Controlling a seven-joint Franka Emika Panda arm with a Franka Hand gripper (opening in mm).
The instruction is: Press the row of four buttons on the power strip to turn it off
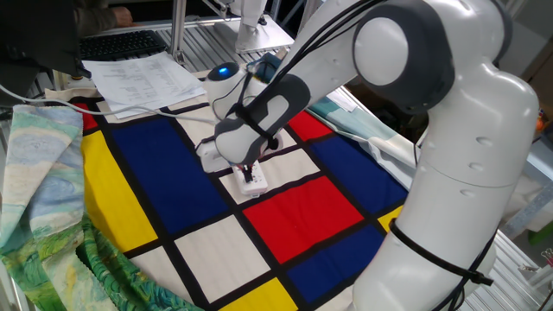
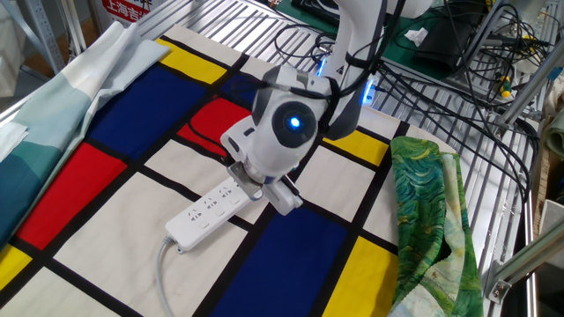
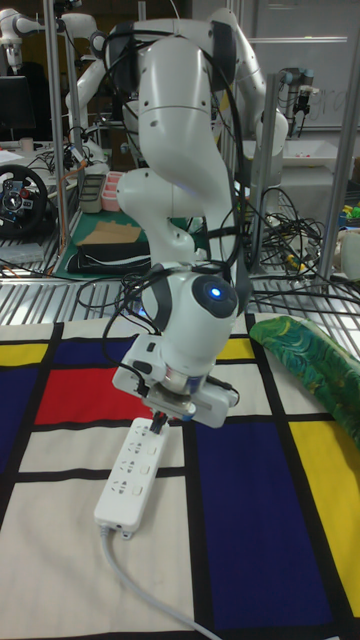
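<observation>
- Arm (image 3: 185,120) bent steeply down over the checked cloth (image 2: 291,255), wrist tilted.
- We saw the gripper (image 3: 160,418) low over the far end of the power strip (image 2: 210,214), which lay on a white square.
- Its fingers were shut.

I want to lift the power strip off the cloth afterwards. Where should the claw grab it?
Grip the power strip across its narrow width near the free middle, coming straight down from above. It lies flat, and its long parallel sides suit two fingers; avoid the cord end.
</observation>
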